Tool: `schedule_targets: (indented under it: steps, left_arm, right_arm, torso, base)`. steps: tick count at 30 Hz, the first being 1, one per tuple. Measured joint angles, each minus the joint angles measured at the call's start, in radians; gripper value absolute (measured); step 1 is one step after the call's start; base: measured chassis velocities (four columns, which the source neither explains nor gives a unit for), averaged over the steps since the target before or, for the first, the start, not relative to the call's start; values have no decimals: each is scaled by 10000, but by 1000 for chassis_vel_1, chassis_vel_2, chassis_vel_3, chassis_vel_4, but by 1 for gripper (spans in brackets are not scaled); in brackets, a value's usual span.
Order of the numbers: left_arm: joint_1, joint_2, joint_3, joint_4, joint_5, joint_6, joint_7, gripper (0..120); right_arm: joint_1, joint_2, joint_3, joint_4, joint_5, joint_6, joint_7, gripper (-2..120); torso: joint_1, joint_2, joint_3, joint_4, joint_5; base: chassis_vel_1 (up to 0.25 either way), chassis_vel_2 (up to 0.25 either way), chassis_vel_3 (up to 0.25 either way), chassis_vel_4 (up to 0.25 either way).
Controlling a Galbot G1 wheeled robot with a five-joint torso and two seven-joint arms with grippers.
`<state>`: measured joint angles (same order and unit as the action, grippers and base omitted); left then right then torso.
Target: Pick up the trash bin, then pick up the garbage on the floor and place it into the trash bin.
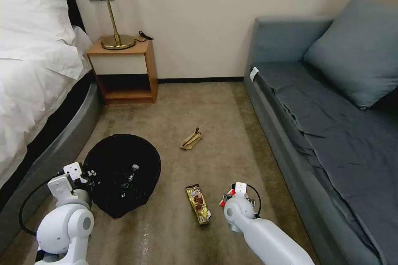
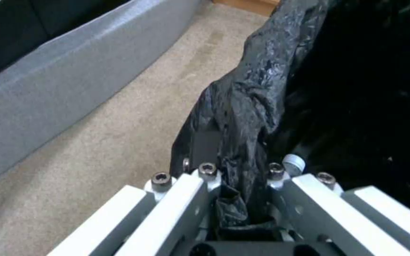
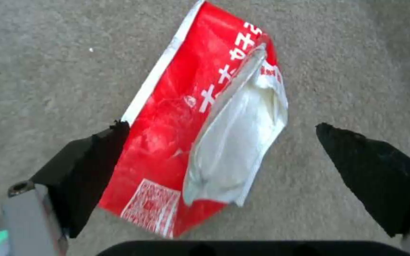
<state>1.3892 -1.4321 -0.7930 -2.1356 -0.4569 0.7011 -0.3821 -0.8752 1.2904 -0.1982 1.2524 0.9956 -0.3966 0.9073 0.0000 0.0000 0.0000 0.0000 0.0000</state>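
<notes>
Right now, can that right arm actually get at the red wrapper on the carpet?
Probably yes: the right gripper hangs open right over the red-and-white wrapper, one finger on either side, with bare carpet around it.

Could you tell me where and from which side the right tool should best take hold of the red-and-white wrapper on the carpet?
The red-and-white wrapper lies flat on the carpet, so coming straight down from above looks best. The right tool hangs open over it, one finger at a long red edge. Probably close across the narrow width at mid-length, where the loose white flap bulges and gives something to pinch.
</notes>
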Motion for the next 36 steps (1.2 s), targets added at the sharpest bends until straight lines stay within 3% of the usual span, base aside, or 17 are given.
schedule_targets:
  steps: [8,12,21,27,32,36]
  left_arm:
    - [34,15,-21,-41,8,-3,4,3]
    - [11,18,-15,-47,9,-4,4,3]
    - [-14,8,37,-33,27,-5,5,3]
    - [-20,14,30,-27,31,-4,5,3]
    - [-10,15,16,-27,31,-5,3,3]
    - [-7,20,7,-27,25,-5,2,3]
  right_arm:
    - [250,212,-22,-946,-362,213,-292,100]
    - [267,245,11,-1153,-465,283,-374,95]
    - [160,238,60,-1304,-683,494,-617,58]
    - [143,210,57,-1266,-704,557,-656,41]
    - [56,29,60,-866,-714,574,-671,18]
    - [-28,-136,73,-474,-715,599,-676,7]
  torso:
    - [0,0,0,0,0]
    - [0,0,0,0,0]
    - [0,0,0,0,1]
    - [0,0,0,0,0]
    - [0,0,0,0,0]
    - [0,0,0,-1,0]
  base:
    - [0,0,0,0]
    - [0,0,0,0]
    - [0,0,0,0]
    - [0,0,0,0]
    - [0,0,0,0]
    - [0,0,0,0]
